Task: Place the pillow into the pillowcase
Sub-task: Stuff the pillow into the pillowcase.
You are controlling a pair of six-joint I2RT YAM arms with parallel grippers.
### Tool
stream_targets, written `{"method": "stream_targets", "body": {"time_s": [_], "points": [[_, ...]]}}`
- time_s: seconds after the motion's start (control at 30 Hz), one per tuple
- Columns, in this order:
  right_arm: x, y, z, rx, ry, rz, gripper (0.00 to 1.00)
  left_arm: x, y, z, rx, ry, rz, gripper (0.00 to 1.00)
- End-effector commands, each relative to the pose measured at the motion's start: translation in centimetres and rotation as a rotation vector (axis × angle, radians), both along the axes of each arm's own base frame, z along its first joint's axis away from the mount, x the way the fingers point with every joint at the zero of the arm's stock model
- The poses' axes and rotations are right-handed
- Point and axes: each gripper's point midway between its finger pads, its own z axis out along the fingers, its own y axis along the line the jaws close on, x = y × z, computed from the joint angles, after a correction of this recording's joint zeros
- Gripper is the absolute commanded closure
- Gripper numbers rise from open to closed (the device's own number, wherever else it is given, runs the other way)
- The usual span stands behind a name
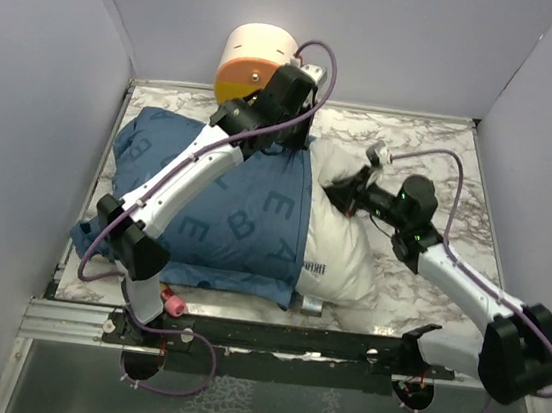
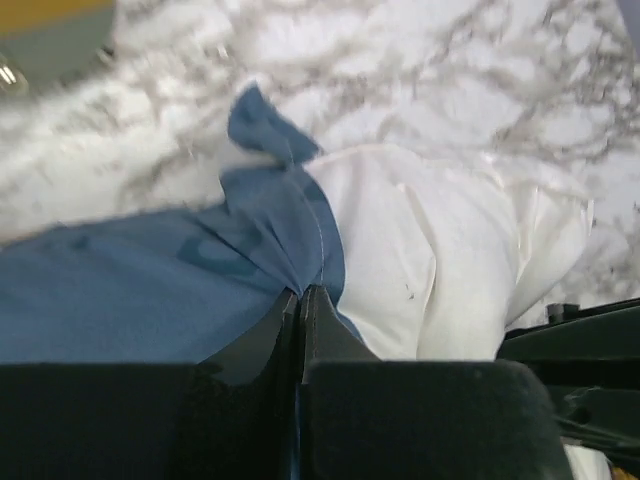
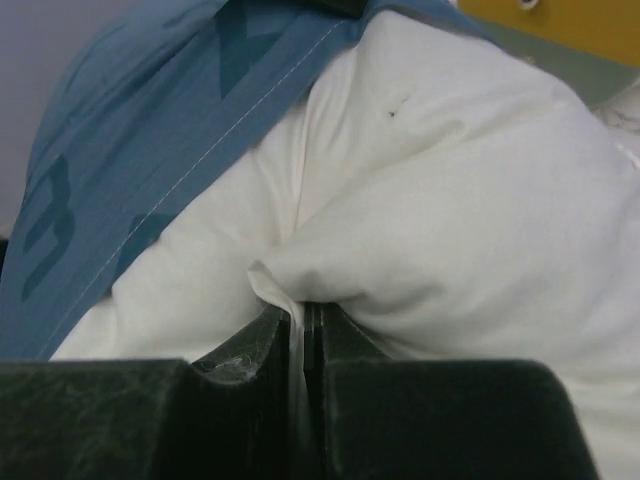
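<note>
Pillowcase [image 1: 226,205] cloth is covering the left and middle of the marble worktop [image 1: 443,157], bulging over most of the pillow [image 1: 342,260]. My left claw [image 2: 301,293] is pinching the blue hem at the far side of the opening, jaws closed on the fabric. The pillow's white end is sticking out to the right, its printed label showing beside the hem. My right claw [image 3: 303,308] is gripping a fold of that white fabric, jaws nearly together.

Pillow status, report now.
Left gripper shut on pillowcase hem. Right gripper shut on pillow. Pillow mostly inside, right end out. Cylinder at far edge, beside left wrist.
</note>
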Motion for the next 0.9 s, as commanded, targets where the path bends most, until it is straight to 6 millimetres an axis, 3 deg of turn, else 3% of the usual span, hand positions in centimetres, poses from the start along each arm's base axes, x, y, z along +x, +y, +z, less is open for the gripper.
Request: {"method": "stream_targets", "body": {"time_s": [0.0,0.07,0.13,0.2,0.27,0.33,0.37,0.47,0.53,0.57,0.6,0.63,0.67,0.73,0.87], "points": [[4.8,3.4,9.6,0.116,-0.15,0.038,0.94,3.5,-3.9,16.8,-0.211,-0.425,-0.117,1.0],[6.6,3.9,14.3,0.163,-0.238,0.017,0.94,2.7,-4.1,22.1,-0.303,-0.53,-0.146,1.0],[7.3,3.8,18.7,0.209,-0.343,0.001,0.94,1.1,-3.7,25.4,-0.383,-0.591,-0.177,1.0],[6.5,3.7,22.0,0.233,-0.453,0.025,0.94,-1.0,-3.0,27.0,-0.451,-0.619,-0.211,1.0],[5.5,3.9,22.5,0.223,-0.51,0.07,0.94,-3.1,-2.0,26.9,-0.492,-0.634,-0.231,1.0],[4.7,4.0,19.9,0.182,-0.482,0.11,0.93,-4.4,-1.0,24.5,-0.5,-0.607,-0.231,1.0],[4.3,4.0,17.5,0.153,-0.436,0.122,0.93,-4.8,-0.8,21.9,-0.487,-0.56,-0.23,1.0],[2.9,3.0,7.4,0.077,-0.168,0.093,0.91,-6.2,-0.9,12.9,-0.486,-0.376,-0.227,1.0],[0.9,1.9,0.8,0.026,0.03,0.072,0.89,-7.3,-1.1,6.6,-0.5,-0.243,-0.222,1.0],[-0.3,1.4,-1.9,-0.007,0.117,0.069,0.87,-8.0,-1.1,2.4,-0.49,-0.158,-0.216,1.0],[-1.6,0.9,-3.8,-0.036,0.187,0.076,0.84,-8.4,-1.1,1.3,-0.505,-0.131,-0.213,1.0],[-3.1,0.3,-5.3,-0.065,0.249,0.084,0.82,-9.0,-0.9,-1.7,-0.49,-0.07,-0.2,1.0],[-4.2,-0.1,-5.7,-0.081,0.273,0.093,0.76,-9.4,-0.7,-3.1,-0.488,-0.038,-0.194,1.0],[-6.1,-0.8,-4.4,-0.089,0.238,0.116,0.61,-10.0,-0.5,-4.4,-0.488,-0.008,-0.188,1.0],[-8.6,-2.6,4.7,-0.026,-0.043,0.098,0.31,-10.1,-0.4,-4.1,-0.483,-0.019,-0.197,1.0]]}}
